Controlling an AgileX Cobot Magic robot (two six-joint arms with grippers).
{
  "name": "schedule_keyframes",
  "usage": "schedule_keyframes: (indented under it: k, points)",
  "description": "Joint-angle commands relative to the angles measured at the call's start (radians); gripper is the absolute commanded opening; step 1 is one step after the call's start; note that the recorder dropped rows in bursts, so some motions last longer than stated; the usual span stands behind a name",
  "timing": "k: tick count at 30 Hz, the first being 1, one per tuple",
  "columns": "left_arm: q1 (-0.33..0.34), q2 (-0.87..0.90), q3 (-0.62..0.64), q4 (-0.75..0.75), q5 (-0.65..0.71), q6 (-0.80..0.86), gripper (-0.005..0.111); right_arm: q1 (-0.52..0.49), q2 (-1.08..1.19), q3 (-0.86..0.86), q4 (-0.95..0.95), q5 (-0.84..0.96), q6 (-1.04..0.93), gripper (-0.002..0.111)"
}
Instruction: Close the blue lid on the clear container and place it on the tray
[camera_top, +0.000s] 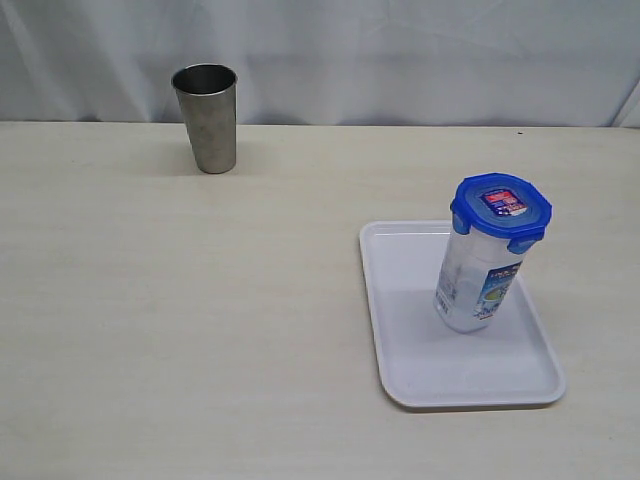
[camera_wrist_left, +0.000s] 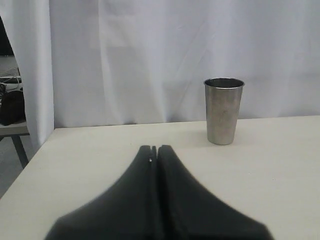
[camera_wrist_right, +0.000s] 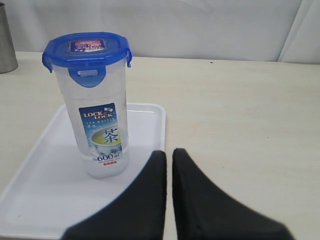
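Observation:
The clear container (camera_top: 478, 280) stands upright on the white tray (camera_top: 405, 300), with the blue lid (camera_top: 501, 208) sitting on its top. The right wrist view shows the same container (camera_wrist_right: 97, 125), its lid (camera_wrist_right: 87, 50) and the tray (camera_wrist_right: 145, 125). My right gripper (camera_wrist_right: 169, 152) is shut with nothing in it, hovering at the tray's edge a short way from the container. Over bare table, my left gripper (camera_wrist_left: 154, 148) is shut and empty, pointing toward the steel cup. Neither gripper shows in the exterior view.
A tapered steel cup (camera_top: 206, 117) stands at the back left of the table, also seen as the cup (camera_wrist_left: 223, 110) in the left wrist view. A white curtain (camera_top: 400, 50) hangs behind the table.

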Motion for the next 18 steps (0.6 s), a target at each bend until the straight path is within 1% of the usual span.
schedule_keyframes:
  k: [1, 7, 10, 14, 18]
  points:
    - [-0.001, -0.002, 0.003, -0.013, -0.004, 0.015, 0.000, -0.006, -0.004, 0.003, -0.003, -0.002, -0.003, 0.005]
    - [-0.001, -0.002, 0.003, -0.009, 0.026, 0.018, 0.000, -0.006, -0.004, 0.003, -0.003, -0.002, -0.003, 0.005]
    - [-0.001, -0.002, 0.003, -0.009, 0.085, 0.018, 0.000, -0.006, -0.004, 0.003, -0.003, -0.002, -0.003, 0.005]
    - [-0.001, -0.002, 0.003, 0.038, 0.176, 0.016, 0.000, -0.006, -0.004, 0.003, -0.003, -0.002, -0.003, 0.005]
    - [-0.001, -0.002, 0.003, 0.046, 0.183, 0.009, 0.000, -0.006, -0.004, 0.003, -0.003, -0.002, -0.003, 0.005]
